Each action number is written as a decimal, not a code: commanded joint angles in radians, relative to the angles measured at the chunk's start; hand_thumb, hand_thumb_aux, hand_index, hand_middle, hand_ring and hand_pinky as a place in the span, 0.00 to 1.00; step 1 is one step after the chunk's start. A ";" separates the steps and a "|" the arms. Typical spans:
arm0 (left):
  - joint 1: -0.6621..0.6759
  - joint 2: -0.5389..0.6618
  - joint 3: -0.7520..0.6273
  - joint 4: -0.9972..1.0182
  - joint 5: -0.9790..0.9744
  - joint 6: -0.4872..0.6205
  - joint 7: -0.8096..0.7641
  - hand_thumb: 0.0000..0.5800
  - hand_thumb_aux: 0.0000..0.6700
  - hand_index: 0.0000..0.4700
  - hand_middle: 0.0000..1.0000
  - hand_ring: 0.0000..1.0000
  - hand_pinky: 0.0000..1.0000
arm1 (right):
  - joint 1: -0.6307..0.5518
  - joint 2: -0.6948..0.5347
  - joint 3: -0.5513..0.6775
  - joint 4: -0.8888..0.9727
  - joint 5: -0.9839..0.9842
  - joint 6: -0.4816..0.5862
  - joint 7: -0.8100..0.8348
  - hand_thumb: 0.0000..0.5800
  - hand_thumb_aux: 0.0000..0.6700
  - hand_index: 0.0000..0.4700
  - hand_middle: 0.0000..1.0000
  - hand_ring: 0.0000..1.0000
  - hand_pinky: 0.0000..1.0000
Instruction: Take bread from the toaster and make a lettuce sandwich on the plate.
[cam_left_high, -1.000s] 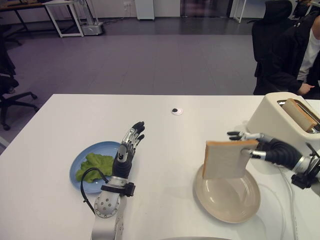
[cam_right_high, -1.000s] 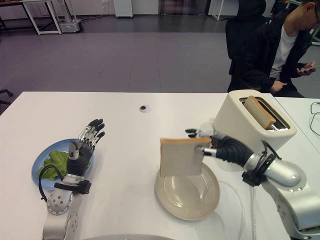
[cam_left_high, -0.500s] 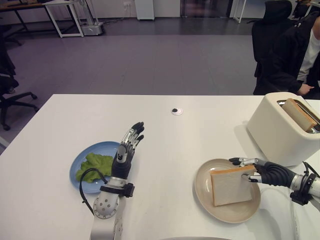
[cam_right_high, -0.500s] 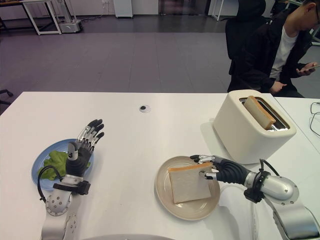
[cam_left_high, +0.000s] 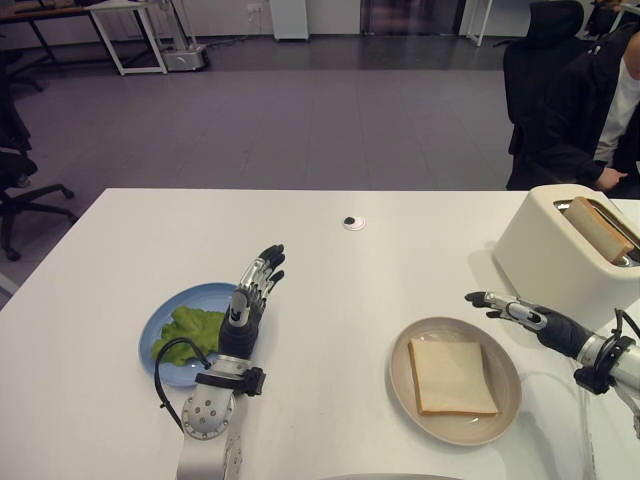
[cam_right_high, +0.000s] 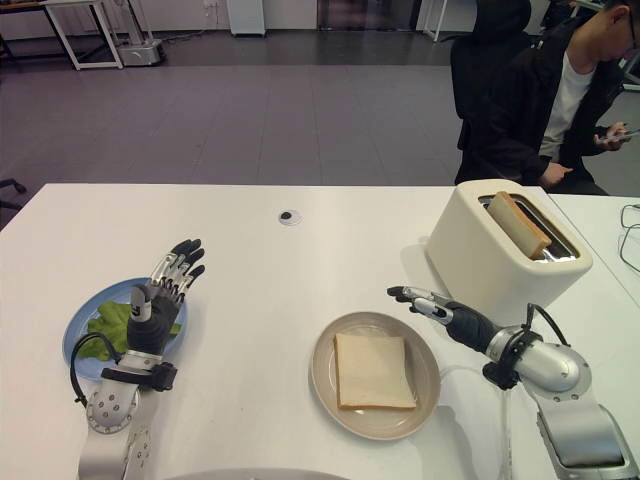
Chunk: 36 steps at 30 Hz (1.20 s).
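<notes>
1. One bread slice (cam_left_high: 452, 376) is laid flat in the middle of the beige plate (cam_left_high: 450, 330). A second slice (cam_left_high: 598, 228) is seen standing in the slot of the toaster (cam_left_high: 560, 265), at the right end of the table (cam_left_high: 330, 290).
2. The right hand (cam_left_high: 530, 318) is held just past the beige plate's right rim, near the toaster's base. Its fingers are stretched out and nothing is grasped.
3. The left hand (cam_left_high: 245, 310) is kept upright at the right edge of the blue plate (cam_left_high: 195, 292), with fingers extended side by side and empty. The lettuce (cam_left_high: 188, 332) lies just beside it on that plate.
4. The lettuce is judged to be needed next. Being limp, it may be pinched by one edge only and dropped on the table during the carry. The blue plate may also be dragged along.
5. The toaster may be shoved or tipped if the second slice is pulled out at a slant, and the slice may be crushed by too firm a grasp.
6. If that slice is laid down before the lettuce, the layers would be stacked in the wrong order.
</notes>
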 joint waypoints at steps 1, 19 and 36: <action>-0.005 0.035 0.021 0.002 0.017 0.007 -0.008 0.00 0.00 0.00 0.00 0.00 0.00 | -0.044 0.035 -0.056 -0.085 0.050 0.034 -0.038 0.00 0.00 0.00 0.00 0.00 0.00; -0.124 0.826 0.043 0.721 1.102 -0.083 0.368 0.00 0.00 0.00 0.00 0.00 0.00 | 0.016 0.664 -0.042 0.128 0.096 -0.192 -0.452 0.00 0.00 0.00 0.00 0.00 0.00; -0.096 0.833 0.082 0.380 0.979 -0.060 0.330 1.00 1.00 1.00 0.00 0.00 0.00 | 0.039 0.670 -0.015 0.050 0.066 -0.240 -0.471 0.00 0.00 0.00 0.00 0.00 0.00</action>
